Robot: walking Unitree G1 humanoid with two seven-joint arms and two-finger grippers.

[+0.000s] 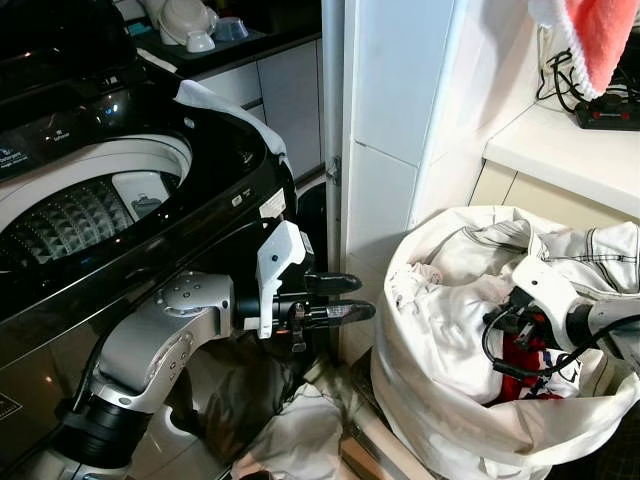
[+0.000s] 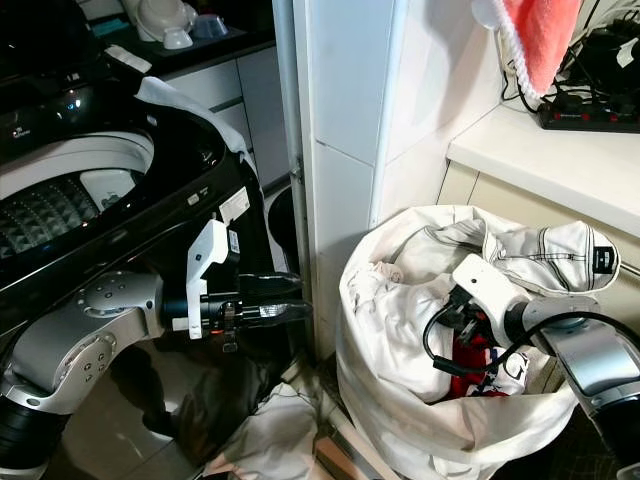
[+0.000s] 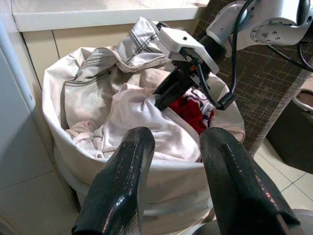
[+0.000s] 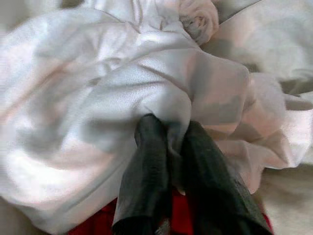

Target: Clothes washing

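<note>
A white laundry bag [image 1: 440,400] stuffed with clothes stands on the floor to the right of the black top-loading washing machine [image 1: 100,200], whose lid is up and whose drum is exposed. My right gripper [image 4: 168,125] reaches down into the bag and is shut on a fold of a white garment [image 3: 132,112]. A red garment [image 3: 193,110] lies just under it. My left gripper [image 1: 350,297] hovers open in front of the washer, pointing towards the bag with nothing between its fingers [image 3: 122,176].
A white tiled pillar [image 1: 390,130] stands between washer and bag. Behind the bag a counter [image 1: 570,140] carries a power strip [image 1: 610,110], with a red towel [image 1: 600,35] hanging above. White cloth [image 1: 290,430] lies on the floor by the washer's foot.
</note>
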